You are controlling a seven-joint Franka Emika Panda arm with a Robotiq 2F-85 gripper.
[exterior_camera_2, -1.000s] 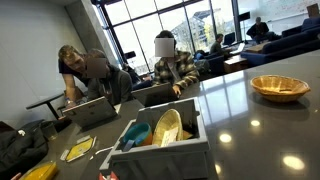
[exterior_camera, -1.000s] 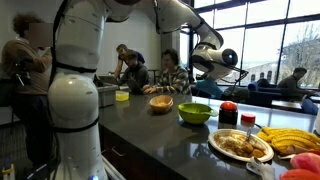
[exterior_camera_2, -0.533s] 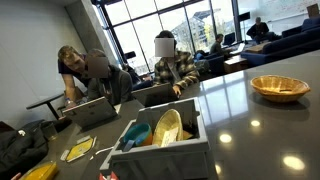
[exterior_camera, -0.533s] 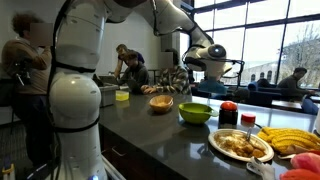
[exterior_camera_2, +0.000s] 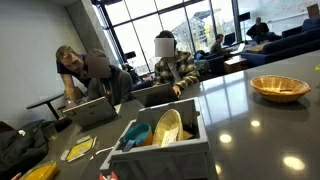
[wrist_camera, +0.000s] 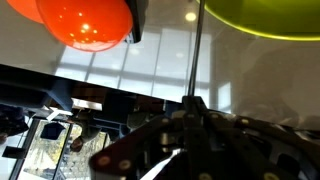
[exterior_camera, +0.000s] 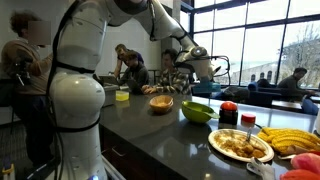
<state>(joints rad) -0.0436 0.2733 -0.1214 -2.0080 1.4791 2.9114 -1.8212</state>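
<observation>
**Green bowl (exterior_camera: 196, 112) under a raised gripper (exterior_camera: 203, 68)**

Glossy and dark, the worktop (exterior_camera: 150, 135) throws back the windows, so height above it is hard to judge. I would make any lowering here slow and straight, steering by the rim of the green bowl rather than by the reflections. The neighbours stand close, which leaves little room for a sideways swing.

Reading an exterior view from the left, a wicker bowl (exterior_camera: 161, 103) comes first, standing apart from the rest. Next is the gripper, hanging in the air well above the worktop, with a thin rod in it. The fingers are closed on the rod (the exterior view is too small to show it, but the wrist view shows it rising from the dark body along its lower edge). Roughly beneath the gripper sits the green bowl, and a red-topped container (exterior_camera: 228, 113) stands just beside it. Nearer the camera come a plate of food (exterior_camera: 240, 146) and then bananas (exterior_camera: 292, 140).

In the wrist view an orange-red round thing (wrist_camera: 88, 22) lies at the left and the green bowl (wrist_camera: 265, 18) at the right. Bare worktop (wrist_camera: 130, 70) shows between them.

The bowl is bright lime green, round and smooth-walled, probably plastic. It is tipped to one side, and what it holds, if anything, is hidden.
</observation>
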